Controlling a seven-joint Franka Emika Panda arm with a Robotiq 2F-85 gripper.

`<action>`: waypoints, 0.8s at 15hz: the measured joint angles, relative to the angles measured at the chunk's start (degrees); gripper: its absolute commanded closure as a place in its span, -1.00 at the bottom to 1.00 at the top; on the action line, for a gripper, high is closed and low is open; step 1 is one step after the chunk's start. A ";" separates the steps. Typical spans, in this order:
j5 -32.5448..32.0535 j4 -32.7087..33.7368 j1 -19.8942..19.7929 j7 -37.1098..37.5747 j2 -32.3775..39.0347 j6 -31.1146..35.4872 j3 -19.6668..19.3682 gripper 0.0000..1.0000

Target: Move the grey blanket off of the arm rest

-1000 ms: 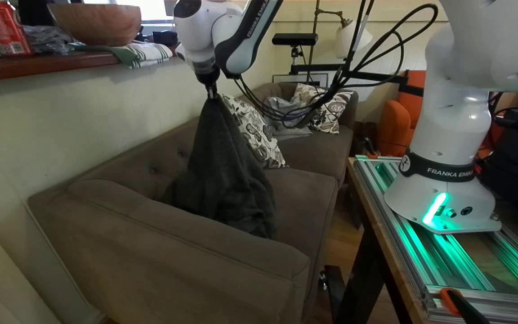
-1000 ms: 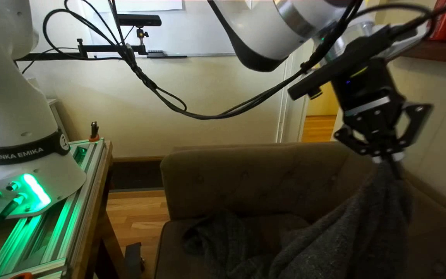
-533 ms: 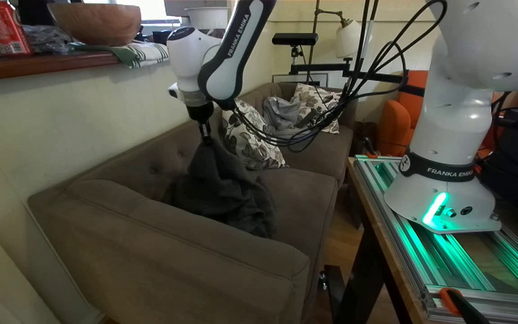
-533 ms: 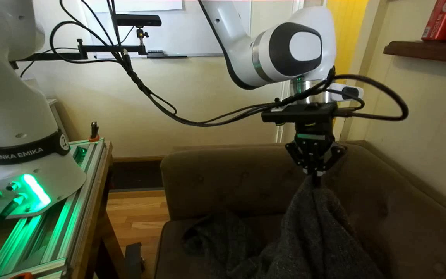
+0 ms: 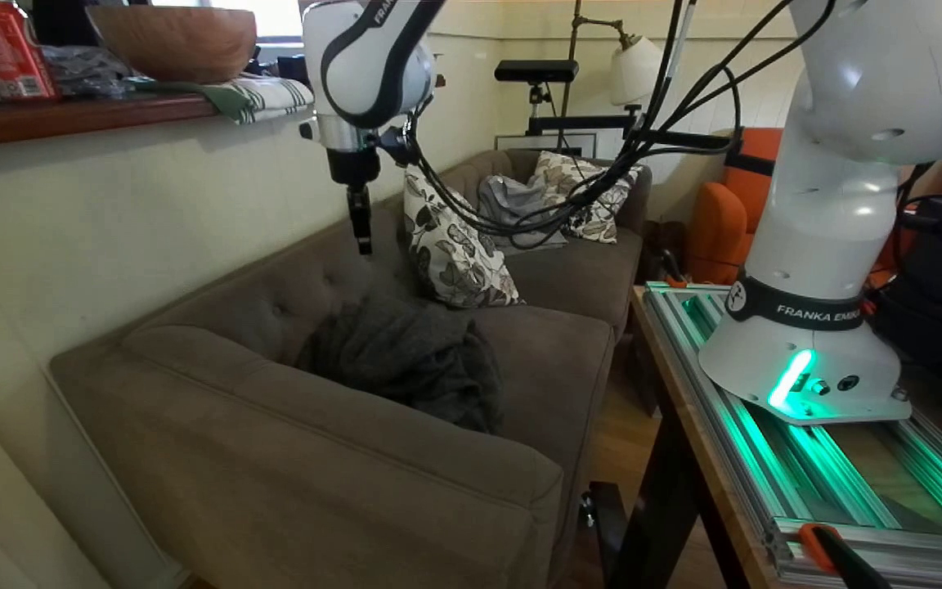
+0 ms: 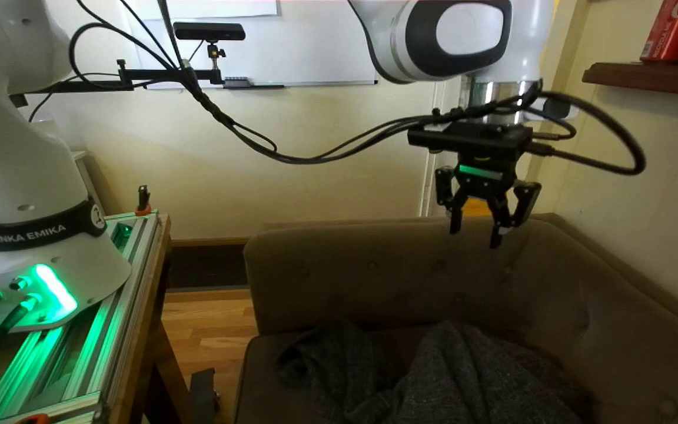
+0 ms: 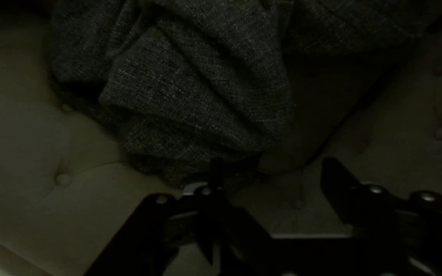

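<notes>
Pincer (image 6: 475, 236) is up in the air over the brown tufted couch (image 5: 549, 352), pointing pretty much down, with its two fingers (image 6: 456, 222) spread apart. Wrist view agrees on the spread, though that one's super dark. The charcoal grey blanket (image 5: 405, 356) is in a rumpled heap on the couch seat, well below the pincer, with a clear gap between them in both exterior views. So it's off the armrest (image 5: 332, 458), just beside the inner side of it, and I can't tell if the two touch because in an exterior view the armrest hides the bottom edge of the heap. Farther along, a leaf-print throw pillow (image 5: 459, 254) leans on the backrest (image 5: 299, 290), and past that there's a light grey cloth (image 5: 510, 196) up against another patterned pillow (image 5: 565, 173). Up on the dark wood ledge (image 5: 87, 119) you've got a wooden bowl (image 5: 177, 49), a striped dish towel (image 5: 271, 96) and a red Coke can (image 6: 676, 30). Robot base (image 5: 806, 360), green light on, sits on aluminum rails (image 5: 845, 474) on top of the counter (image 5: 697, 425), with an orange armchair (image 5: 720, 221) behind. Black cables (image 6: 298, 159) droop out toward the pincer end, and a white-shaded lamp (image 5: 634, 74) is in the back corner.
</notes>
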 measured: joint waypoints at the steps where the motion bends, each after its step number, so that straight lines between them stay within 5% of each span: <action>1: 0.00 -0.08 0.18 0.02 -1.74 -2.28 -0.76 -1.00; 8: 0.00 -4.72 1.14 0.84 -12.23 -12.30 -4.92 -1.00; 12: 2.23 -8.37 1.52 7.60 -16.93 -14.38 -6.47 -1.00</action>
